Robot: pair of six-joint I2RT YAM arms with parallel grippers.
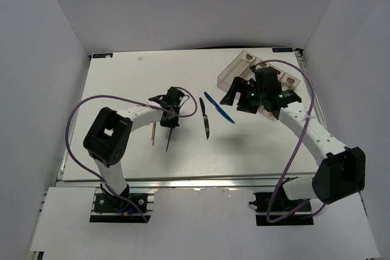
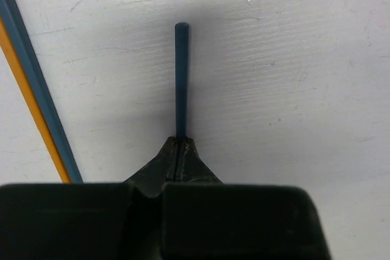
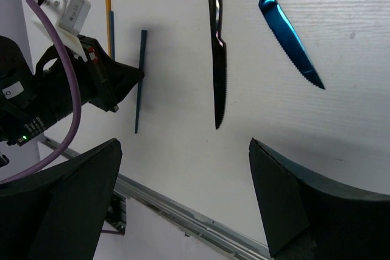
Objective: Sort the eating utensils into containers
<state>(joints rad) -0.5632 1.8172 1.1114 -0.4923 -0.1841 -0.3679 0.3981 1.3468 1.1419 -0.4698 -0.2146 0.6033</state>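
My left gripper is shut on the middle of a slim dark blue chopstick, which also shows in the top view and the right wrist view. Two more chopsticks, one orange and one blue, lie on the table just to its left. A black knife and a blue knife lie mid-table; both show in the right wrist view, black and blue. My right gripper is open and empty, above the table between the knives and the clear smoky tray.
The tray stands at the far right corner, partly hidden by my right arm; some pale items show in its compartments. The metal front rail of the table runs along its near edge. White walls enclose the table on three sides.
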